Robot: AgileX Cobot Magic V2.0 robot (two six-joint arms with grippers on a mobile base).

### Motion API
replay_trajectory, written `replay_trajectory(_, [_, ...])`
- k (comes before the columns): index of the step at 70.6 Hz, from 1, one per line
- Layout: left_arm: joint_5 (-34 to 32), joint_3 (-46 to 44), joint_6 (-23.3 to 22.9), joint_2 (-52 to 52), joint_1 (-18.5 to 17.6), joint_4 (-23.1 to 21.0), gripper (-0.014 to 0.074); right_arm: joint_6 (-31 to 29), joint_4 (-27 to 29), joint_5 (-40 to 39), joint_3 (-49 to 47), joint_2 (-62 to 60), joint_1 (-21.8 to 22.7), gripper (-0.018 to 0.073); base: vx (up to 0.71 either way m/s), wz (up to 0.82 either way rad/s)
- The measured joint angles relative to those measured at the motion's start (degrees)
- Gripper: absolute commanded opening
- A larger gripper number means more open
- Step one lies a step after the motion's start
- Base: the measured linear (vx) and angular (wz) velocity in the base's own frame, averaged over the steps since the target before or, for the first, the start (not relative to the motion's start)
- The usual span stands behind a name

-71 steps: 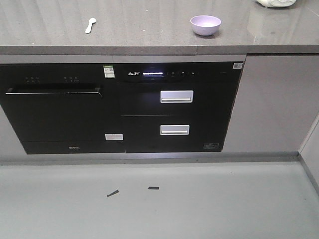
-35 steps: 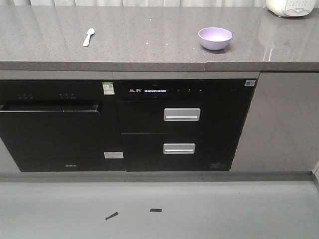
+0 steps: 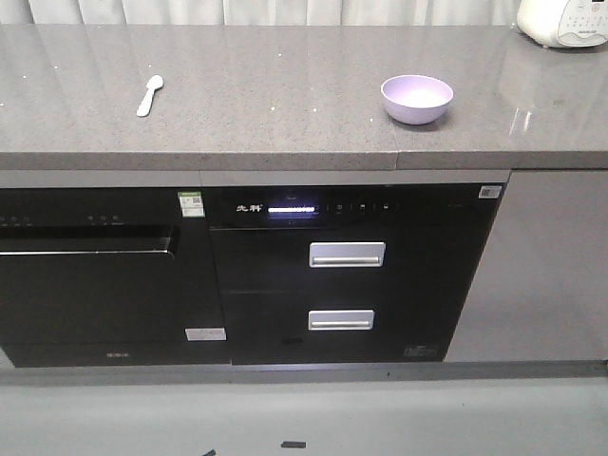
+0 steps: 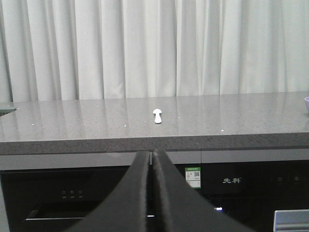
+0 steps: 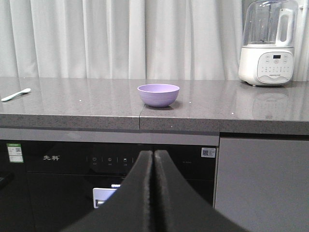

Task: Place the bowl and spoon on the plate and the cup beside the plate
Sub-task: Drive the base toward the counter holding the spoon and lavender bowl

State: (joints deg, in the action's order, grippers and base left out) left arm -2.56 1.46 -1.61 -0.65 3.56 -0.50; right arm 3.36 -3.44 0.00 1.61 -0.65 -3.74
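Left hand (image 4: 151, 155), in its wrist view, had both dark fingers pressed together on nothing, below the front edge of the grey surface (image 4: 72, 128); the spoon (image 4: 157, 116) lay midway between that surface's front and back edges. In the right wrist view the right hand (image 5: 154, 153) was likewise closed and empty, with the bowl (image 5: 158, 94) upright near the front edge and a white appliance (image 5: 269, 43) toward the back right. From the front, spoon and bowl lay well apart.
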Motion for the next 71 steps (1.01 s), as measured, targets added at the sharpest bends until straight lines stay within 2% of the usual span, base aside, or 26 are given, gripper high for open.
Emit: replay_trajectory(71, [0.0,0.0,0.0,0.0,0.0,0.0,-0.0006,0.0,0.0,0.0,0.0,0.0,0.0,-0.001,0.24,-0.04])
